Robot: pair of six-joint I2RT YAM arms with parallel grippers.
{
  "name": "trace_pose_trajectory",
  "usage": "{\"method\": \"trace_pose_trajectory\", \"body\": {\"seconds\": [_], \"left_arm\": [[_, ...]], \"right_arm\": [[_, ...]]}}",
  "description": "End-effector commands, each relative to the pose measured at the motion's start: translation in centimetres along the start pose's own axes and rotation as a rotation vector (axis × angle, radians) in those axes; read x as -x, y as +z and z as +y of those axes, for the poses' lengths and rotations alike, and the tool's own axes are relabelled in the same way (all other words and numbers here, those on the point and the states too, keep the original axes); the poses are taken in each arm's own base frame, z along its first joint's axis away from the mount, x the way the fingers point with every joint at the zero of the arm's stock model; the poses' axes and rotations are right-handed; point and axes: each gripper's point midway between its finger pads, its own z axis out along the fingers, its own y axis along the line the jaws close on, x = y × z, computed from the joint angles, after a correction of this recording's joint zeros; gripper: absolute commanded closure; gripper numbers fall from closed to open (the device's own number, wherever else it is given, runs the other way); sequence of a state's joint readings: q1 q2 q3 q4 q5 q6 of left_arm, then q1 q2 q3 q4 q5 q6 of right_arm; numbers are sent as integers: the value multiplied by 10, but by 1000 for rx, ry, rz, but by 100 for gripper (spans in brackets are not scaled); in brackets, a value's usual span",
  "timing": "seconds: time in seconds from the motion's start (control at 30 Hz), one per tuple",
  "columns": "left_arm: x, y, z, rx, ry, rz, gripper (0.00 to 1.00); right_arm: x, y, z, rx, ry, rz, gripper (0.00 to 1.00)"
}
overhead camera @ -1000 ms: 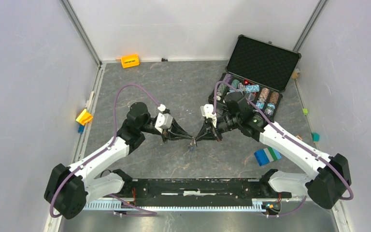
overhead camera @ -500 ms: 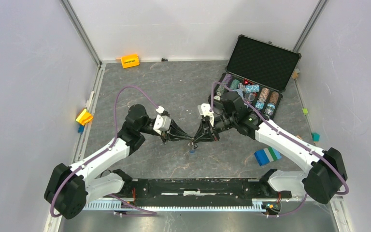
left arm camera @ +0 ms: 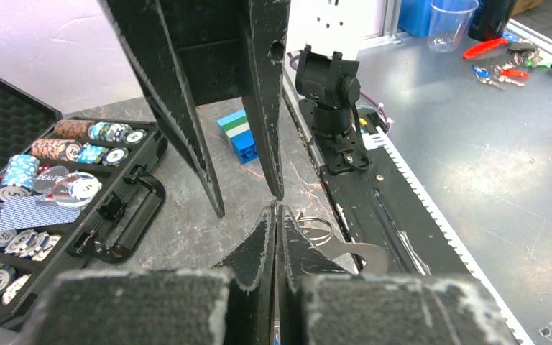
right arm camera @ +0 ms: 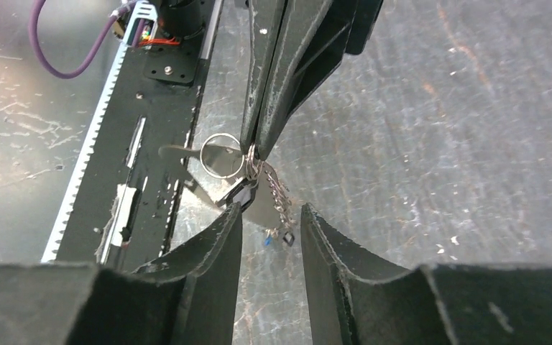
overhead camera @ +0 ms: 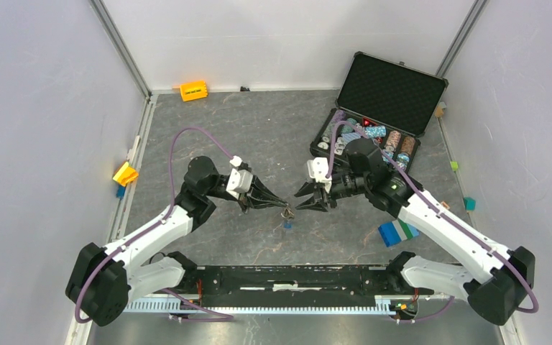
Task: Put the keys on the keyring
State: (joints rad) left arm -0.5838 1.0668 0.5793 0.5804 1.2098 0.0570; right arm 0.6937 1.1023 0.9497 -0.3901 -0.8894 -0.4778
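Left tool clenched on keyring; right tool released, just beside keyring. Keys appear threaded; confirmation remains.

From above, the keys are too small to tell apart. In the left wrist view the left fingers hide most of the keyring, and the chip case runs off the picture's left edge.

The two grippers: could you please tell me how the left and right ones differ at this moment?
The left gripper is shut, pinching the keyring; the right gripper is open and holds nothing. The left's fingers press together; the right's stand apart. Both are black and point at each other.
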Motion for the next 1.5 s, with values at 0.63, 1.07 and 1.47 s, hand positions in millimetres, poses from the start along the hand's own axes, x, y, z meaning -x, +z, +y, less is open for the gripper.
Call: {"method": "trace_pose_trajectory", "body": {"seconds": [0.63,1.07,1.47], "left_arm": [[16,3,17,81,-52,-58,98],[16,3,18,87,-52,-58,98],[14,2,17,88,-52,-53,98]], "right_arm": [[27,0,-8,-36,-49,-86,69],[19,6,-4,-10,-27,-83,77],[22,7,-5,-15,-25,-93,96]]}}
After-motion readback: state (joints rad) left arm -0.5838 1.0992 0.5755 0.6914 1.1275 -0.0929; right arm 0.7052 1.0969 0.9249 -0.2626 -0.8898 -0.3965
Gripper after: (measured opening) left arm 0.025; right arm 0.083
